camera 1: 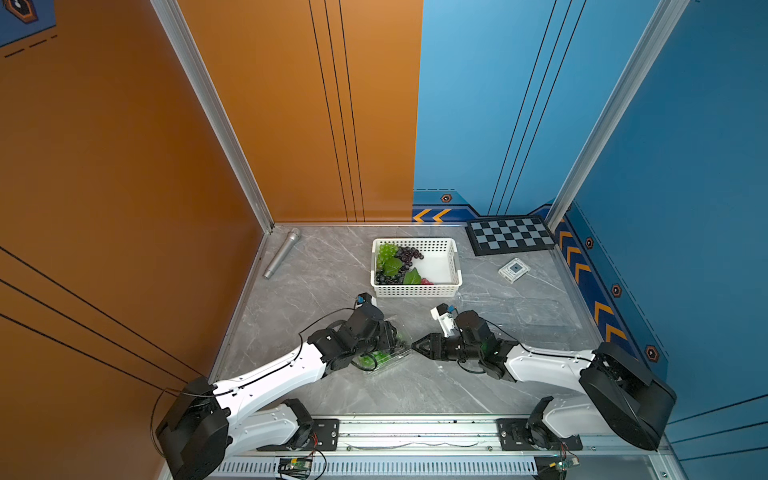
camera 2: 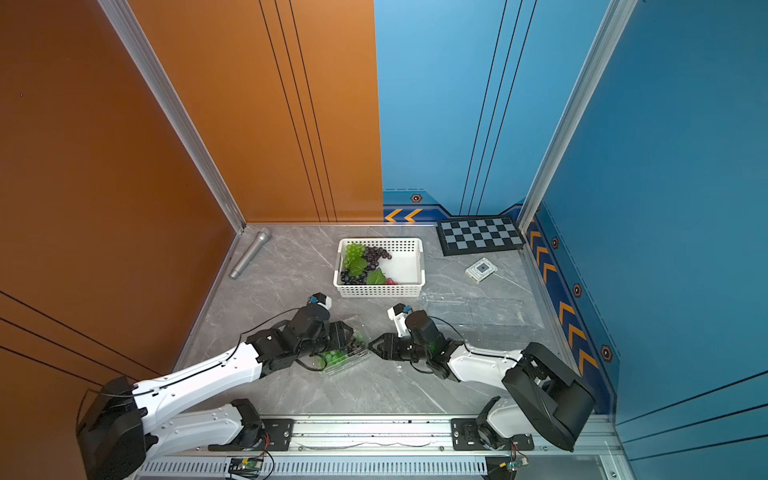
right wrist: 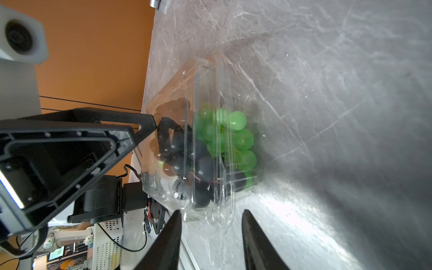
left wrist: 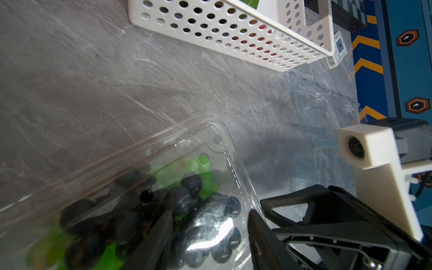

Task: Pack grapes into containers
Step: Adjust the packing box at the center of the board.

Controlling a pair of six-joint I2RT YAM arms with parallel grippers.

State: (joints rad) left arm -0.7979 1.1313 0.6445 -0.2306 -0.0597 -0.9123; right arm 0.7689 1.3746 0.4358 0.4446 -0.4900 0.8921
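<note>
Clear container (camera 1: 386, 358) sits mid-table, packed with green and dark grapes (right wrist: 224, 140). My right gripper (right wrist: 211, 211) is released, astride its end lip. The left gripper (left wrist: 209, 217) straddles a corner; I can't tell if it grips. Bare table (camera 1: 316, 286) lies before the white basket (camera 1: 415, 291).

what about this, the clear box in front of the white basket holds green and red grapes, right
One thing is off: the clear box in front of the white basket holds green grapes and dark purple-black grapes, not red. The right wrist view shows it.
</note>
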